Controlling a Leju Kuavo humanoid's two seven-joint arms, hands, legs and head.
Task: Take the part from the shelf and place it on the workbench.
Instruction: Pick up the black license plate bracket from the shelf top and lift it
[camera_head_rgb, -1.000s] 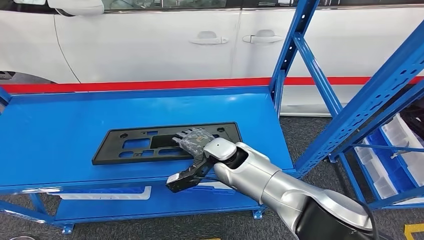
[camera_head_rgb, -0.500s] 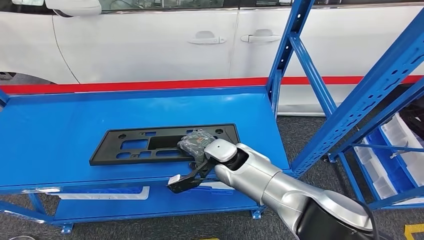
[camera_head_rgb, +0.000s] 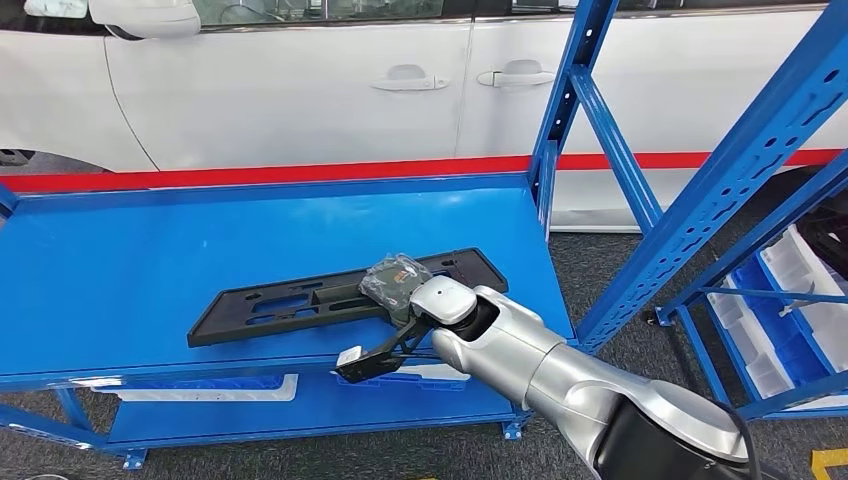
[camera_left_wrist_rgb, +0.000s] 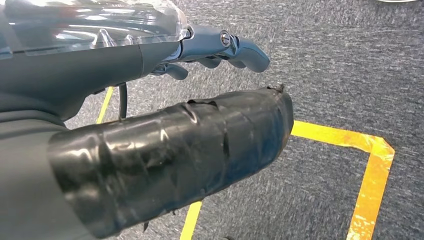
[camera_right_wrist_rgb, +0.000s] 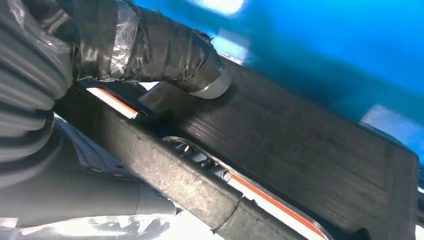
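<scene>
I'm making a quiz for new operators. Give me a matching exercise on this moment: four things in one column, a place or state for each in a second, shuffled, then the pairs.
Things:
1. black part
2. right hand
3. left hand
4. white car

Places or states:
A. behind the blue shelf
B. above grey carpet with yellow tape lines
C. gripping the part near its right end
D. tilted, right end raised, on the shelf's top level

Pairs: 1-D, 2-C, 3-B, 4-A
</scene>
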